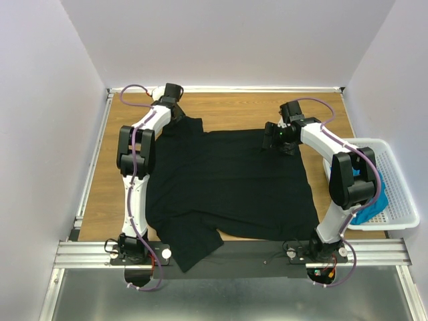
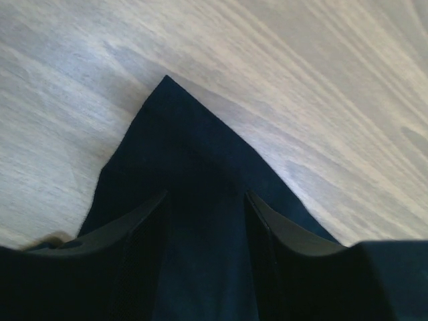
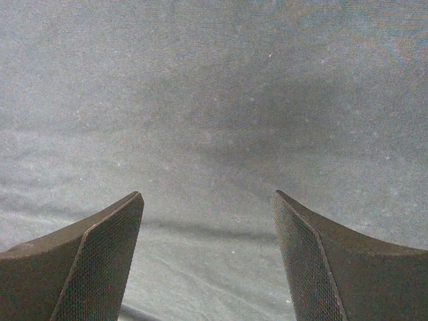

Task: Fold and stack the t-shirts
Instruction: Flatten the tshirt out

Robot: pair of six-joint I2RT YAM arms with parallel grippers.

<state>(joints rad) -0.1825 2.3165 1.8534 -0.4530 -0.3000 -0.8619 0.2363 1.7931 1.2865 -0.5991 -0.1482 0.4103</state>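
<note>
White lattice basket [image 1: 400, 188] — right edge of wooden table [image 1: 227, 110].

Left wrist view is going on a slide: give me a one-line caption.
Left end effector, jaws apart, over a pointed corner of the black t-shirt on the wooden table.

The black t-shirt [image 3: 214, 100] below the right gripper [image 3: 207, 194] is matt woven cloth; that gripper's fingers [image 3: 100, 261] carry rough, mesh-textured faces. Beyond the left gripper [image 2: 205, 194], the table [image 2: 301, 80] is smooth wood.
</note>
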